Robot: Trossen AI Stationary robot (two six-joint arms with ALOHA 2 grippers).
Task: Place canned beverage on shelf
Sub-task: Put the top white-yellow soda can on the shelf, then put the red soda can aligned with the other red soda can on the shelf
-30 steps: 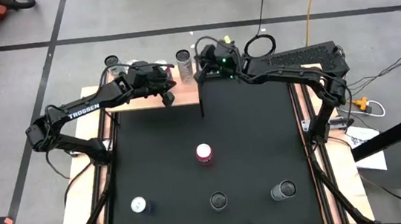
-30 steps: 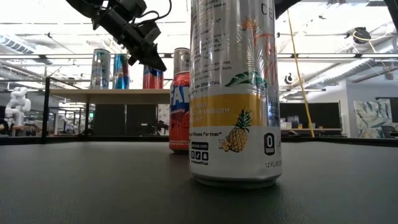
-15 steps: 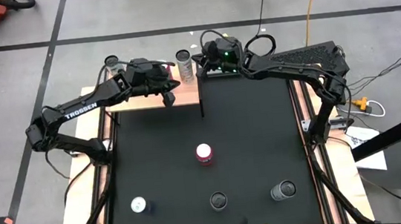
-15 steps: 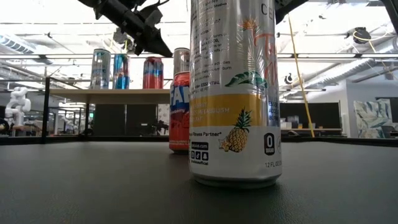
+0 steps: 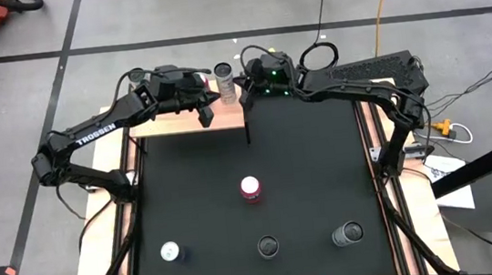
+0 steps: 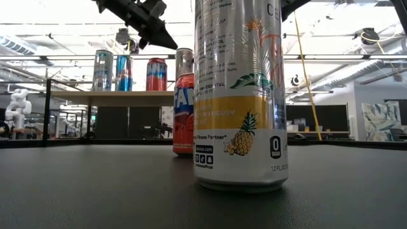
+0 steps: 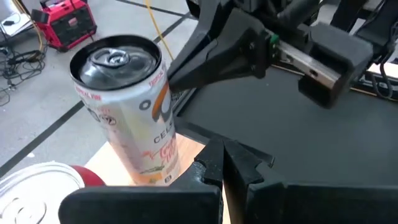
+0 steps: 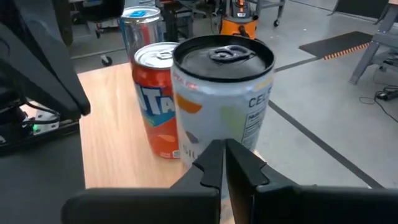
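The left claw [image 5: 206, 116] is clenched on nothing, hovering over the shelf [image 5: 164, 127] at the far edge of the table [image 5: 198, 207]. The right claw [image 5: 243, 95], likewise clenched and empty, hangs just beside a silver can [image 5: 225, 80] that stands upright on the shelf's right end, with an orange can [image 8: 158, 118] next to it and a blue can [image 8: 140, 25] farther along. Out on the black mat stand a pink-topped can [image 5: 250, 188] near the middle and three more along the near edge: a white-topped can [image 5: 170, 252], a dark-topped can [image 5: 267, 246] and a grey can [image 5: 348, 233].
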